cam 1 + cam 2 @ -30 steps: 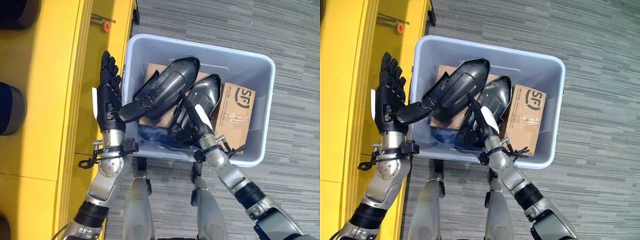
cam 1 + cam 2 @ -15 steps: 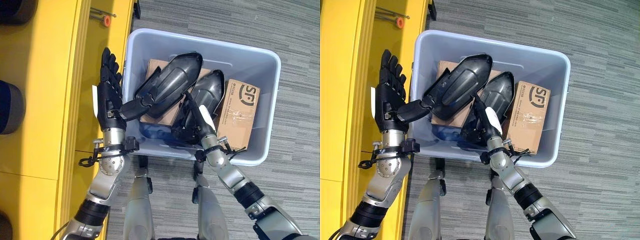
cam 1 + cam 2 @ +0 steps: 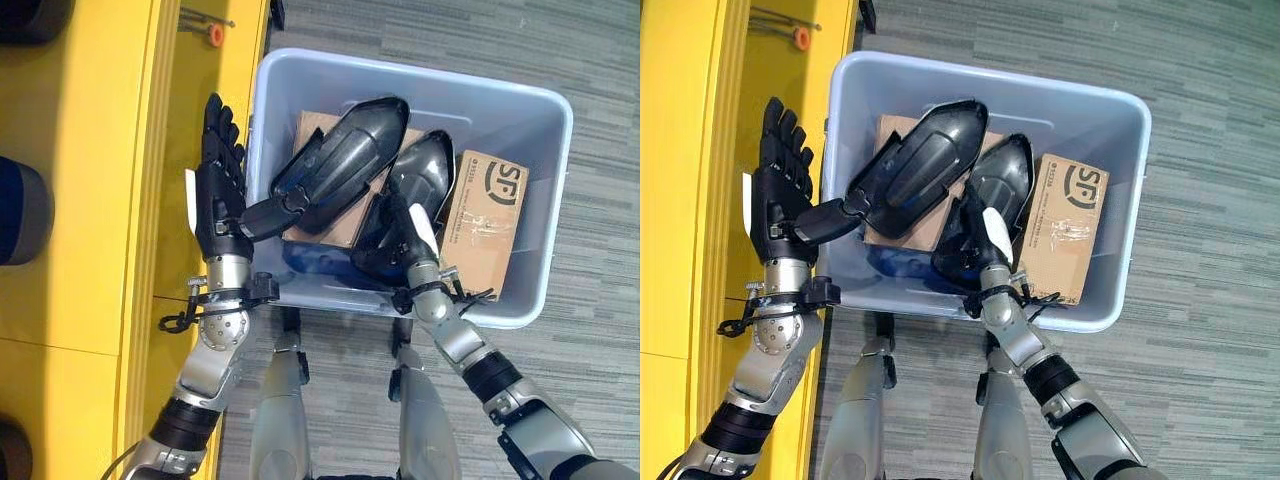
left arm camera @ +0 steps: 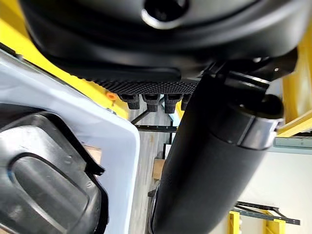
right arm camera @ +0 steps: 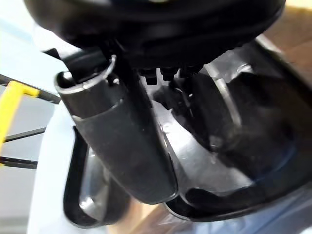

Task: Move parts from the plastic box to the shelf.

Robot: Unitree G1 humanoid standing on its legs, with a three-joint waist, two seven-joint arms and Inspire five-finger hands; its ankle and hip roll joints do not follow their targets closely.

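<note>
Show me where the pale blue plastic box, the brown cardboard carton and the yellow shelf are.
Pale blue plastic box (image 3: 420, 82): left eye view, far rim.
Brown cardboard carton (image 3: 487, 225): left eye view, its top face.
Yellow shelf (image 3: 90, 150): left eye view, bare top surface.

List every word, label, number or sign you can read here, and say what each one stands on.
Cardboard box in the plastic box: a large round logo at its far end, a brand mark, not read off here.
Same cardboard box: a line of small print along one long edge, too small to read.
Black parts and yellow shelf: no readable text.
</note>
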